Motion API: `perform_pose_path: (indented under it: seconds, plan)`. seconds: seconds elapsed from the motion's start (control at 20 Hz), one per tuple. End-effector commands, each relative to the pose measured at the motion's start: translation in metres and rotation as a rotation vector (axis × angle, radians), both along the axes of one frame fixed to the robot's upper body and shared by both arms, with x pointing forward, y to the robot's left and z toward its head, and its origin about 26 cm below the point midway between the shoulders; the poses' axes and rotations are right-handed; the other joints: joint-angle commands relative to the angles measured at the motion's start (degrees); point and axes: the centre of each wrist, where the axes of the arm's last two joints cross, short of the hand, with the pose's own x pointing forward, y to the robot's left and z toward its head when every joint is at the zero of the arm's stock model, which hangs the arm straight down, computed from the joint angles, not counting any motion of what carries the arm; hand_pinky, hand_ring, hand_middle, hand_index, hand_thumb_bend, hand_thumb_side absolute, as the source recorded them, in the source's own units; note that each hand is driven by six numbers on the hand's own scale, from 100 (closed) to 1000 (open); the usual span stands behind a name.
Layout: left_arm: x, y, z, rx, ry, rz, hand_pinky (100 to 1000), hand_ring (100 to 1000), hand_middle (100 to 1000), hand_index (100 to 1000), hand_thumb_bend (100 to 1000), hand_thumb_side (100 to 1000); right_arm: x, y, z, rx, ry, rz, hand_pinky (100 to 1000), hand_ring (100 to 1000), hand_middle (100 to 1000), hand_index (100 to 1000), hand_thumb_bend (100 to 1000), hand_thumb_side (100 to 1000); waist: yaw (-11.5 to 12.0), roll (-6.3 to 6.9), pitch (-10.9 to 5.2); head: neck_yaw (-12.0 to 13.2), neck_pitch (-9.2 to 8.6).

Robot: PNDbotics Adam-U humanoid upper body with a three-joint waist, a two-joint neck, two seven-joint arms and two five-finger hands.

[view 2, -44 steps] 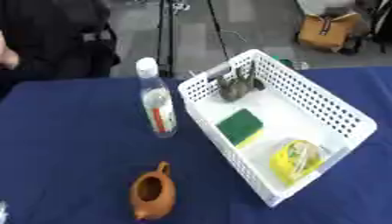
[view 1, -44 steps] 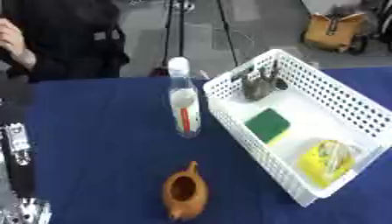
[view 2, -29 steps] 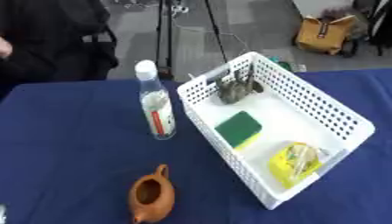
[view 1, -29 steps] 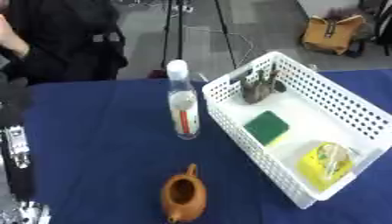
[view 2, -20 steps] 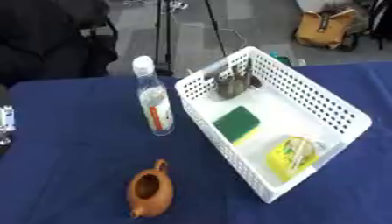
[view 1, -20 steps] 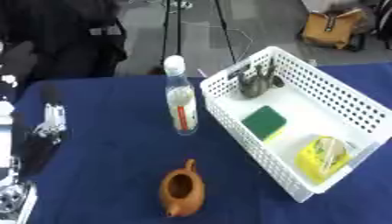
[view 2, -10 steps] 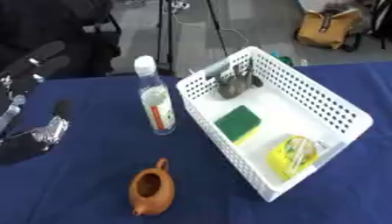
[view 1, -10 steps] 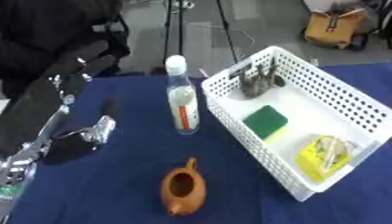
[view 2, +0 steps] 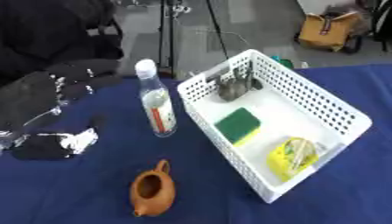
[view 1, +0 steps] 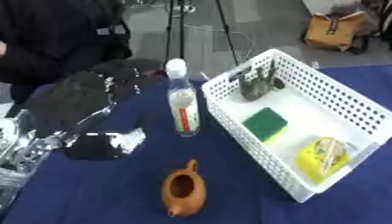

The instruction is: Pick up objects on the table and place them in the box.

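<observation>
A clear water bottle [view 1: 183, 103] with a white cap stands upright on the blue table [view 1: 99, 192], just left of the white basket [view 1: 337, 98]. A brown clay teapot [view 1: 183, 192] sits in front of the bottle. Inside the basket lie a grey elephant-like figure [view 1: 257, 84], a green sponge [view 1: 265, 124] and a yellow packet [view 1: 324, 157]. My left hand [view 1: 80, 94] hovers over the table left of the bottle, fingers spread towards it and holding nothing. My right hand shows in no view.
A person in dark clothes sits at the far left edge of the table. A tripod and a tan bag [view 1: 335, 30] stand on the floor beyond the table.
My left hand has come up from the lower left and moved right, towards the bottle. The bottle, teapot and basket stay where they were.
</observation>
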Motion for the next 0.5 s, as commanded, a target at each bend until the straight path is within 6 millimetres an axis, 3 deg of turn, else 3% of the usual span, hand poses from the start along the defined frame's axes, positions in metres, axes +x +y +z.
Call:
perform_pose_path:
  seconds: [0.05,0.1,0.15,0.3,0.5]
  plan:
    - [-0.003,-0.007,0.006,-0.044,0.121,-0.076,1000,1000,1000,1000,100,932,-0.002,-0.001,0.006,-0.016,-0.013,0.007,643,551,575,706,100,885,0.0,-0.12,-1.63,-0.1,0.04]
    - [-0.003,-0.009,0.005,-0.084,0.172,-0.1,1000,1000,1000,1000,100,932,-0.003,-0.001,0.005,-0.017,-0.012,0.008,643,551,575,706,100,885,0.0,-0.06,-1.62,-0.2,0.06]
    - [-0.004,-0.011,0.006,-0.122,0.214,-0.117,996,1000,987,1000,100,838,-0.003,-0.001,0.005,-0.017,-0.011,0.008,643,550,574,705,100,884,0.1,-0.01,-1.63,-0.3,0.09]
    - [-0.004,-0.019,0.013,-0.175,0.202,-0.157,966,1000,993,1000,100,850,-0.003,-0.001,0.004,-0.019,-0.003,0.014,644,549,573,704,100,884,0.2,0.15,-1.67,-0.5,0.07]
    - [-0.004,-0.03,0.006,-0.089,0.082,-0.18,902,973,1000,1000,100,895,-0.003,0.0,0.003,-0.02,0.0,0.021,644,549,572,703,100,884,0.1,0.12,-1.6,-0.6,-0.04]
